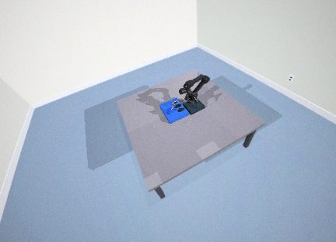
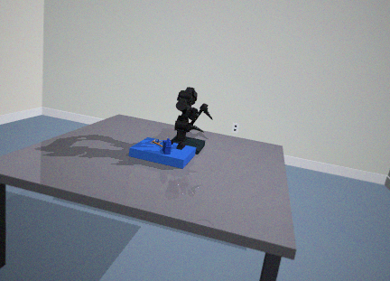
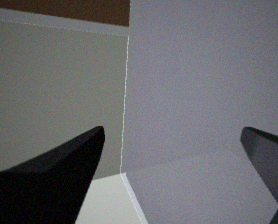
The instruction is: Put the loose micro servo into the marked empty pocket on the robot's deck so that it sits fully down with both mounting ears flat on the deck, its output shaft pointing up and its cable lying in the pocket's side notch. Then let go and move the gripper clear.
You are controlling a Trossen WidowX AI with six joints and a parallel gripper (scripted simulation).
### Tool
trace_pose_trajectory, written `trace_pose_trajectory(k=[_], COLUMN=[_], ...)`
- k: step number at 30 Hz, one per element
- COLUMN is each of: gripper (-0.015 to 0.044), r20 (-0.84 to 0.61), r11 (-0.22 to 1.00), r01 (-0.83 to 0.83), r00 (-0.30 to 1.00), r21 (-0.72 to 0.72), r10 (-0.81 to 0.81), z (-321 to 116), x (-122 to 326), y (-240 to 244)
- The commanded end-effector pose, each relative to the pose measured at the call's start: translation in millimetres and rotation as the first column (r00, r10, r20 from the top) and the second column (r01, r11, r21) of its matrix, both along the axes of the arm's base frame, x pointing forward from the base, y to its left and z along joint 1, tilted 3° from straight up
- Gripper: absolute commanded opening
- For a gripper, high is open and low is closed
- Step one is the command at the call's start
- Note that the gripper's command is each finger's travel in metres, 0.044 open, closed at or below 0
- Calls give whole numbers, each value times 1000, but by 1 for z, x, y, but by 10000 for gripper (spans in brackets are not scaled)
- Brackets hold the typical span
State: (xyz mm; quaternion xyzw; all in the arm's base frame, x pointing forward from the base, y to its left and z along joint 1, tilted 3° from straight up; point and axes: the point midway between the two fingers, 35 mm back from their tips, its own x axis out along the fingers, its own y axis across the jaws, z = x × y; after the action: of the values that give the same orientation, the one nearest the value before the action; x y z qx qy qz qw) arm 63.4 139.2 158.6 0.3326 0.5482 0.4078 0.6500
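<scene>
The blue deck lies on the table. A small blue block stands up on it. An orange-brown cable lies on the deck behind the block. The views are too small to tell which part is the loose servo, how it sits, or where the marked pocket and its notch are. My gripper is wide open with nothing between the fingers. It is raised above and to the right of the deck in the exterior view, clear of the block and cable. The wrist view shows neither servo nor deck.
A dark green slab lies against the deck's side, below the black arm. Small black parts are on the deck. The grey table carries everything. The wrist view faces the room's walls.
</scene>
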Motion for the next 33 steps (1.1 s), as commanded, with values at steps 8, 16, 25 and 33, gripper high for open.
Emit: trace_pose_trajectory(k=[8, 16, 25, 33], gripper=[440, 440, 440, 440], r20=[133, 170, 148, 65], r11=[953, 847, 678, 483], r01=[18, 4, -37, -108], r00=[991, 980, 966, 943], r21=[-302, -532, -734, -869], r10=[23, 102, 213, 327], z=[16, 22, 20, 13], x=[60, 113, 173, 225], y=[-25, -54, -90, -125])
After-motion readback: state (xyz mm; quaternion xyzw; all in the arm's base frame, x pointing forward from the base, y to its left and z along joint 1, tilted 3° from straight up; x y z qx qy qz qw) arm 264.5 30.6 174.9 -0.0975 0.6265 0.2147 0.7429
